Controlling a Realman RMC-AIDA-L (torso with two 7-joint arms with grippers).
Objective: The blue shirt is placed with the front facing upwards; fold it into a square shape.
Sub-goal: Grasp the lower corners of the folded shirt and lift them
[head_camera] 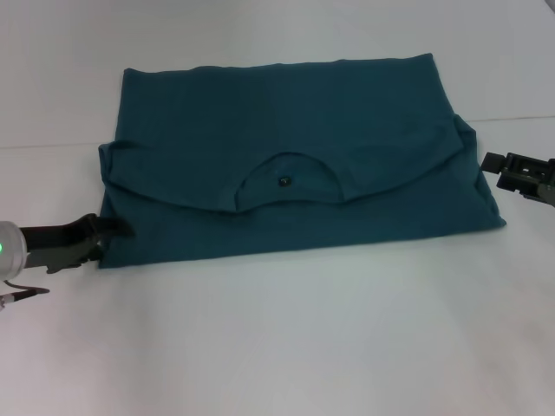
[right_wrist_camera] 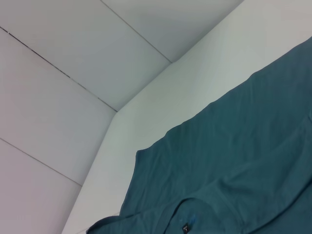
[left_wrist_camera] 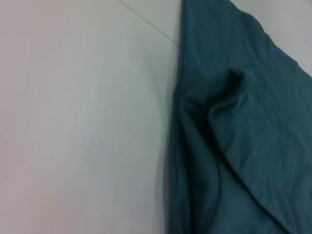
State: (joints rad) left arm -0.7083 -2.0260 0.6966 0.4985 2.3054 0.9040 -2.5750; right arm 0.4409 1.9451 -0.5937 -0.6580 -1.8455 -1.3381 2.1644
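Observation:
The blue shirt [head_camera: 286,139] lies on the white table as a wide, flat rectangle. Its upper part is folded over, so the round neckline and a small dark tag [head_camera: 284,182] show near the middle. My left gripper [head_camera: 108,236] is at the shirt's near left corner and touches its edge. The left wrist view shows that folded edge of the shirt [left_wrist_camera: 234,146] close up. My right gripper [head_camera: 503,169] hovers just off the shirt's right edge, apart from the cloth. In the right wrist view the shirt [right_wrist_camera: 243,161] and its tag [right_wrist_camera: 184,226] appear.
The white table [head_camera: 286,347] stretches wide in front of the shirt and to both sides. A faint seam [head_camera: 52,145] crosses it beneath the shirt. Pale wall panels [right_wrist_camera: 73,73] stand beyond the table's far edge.

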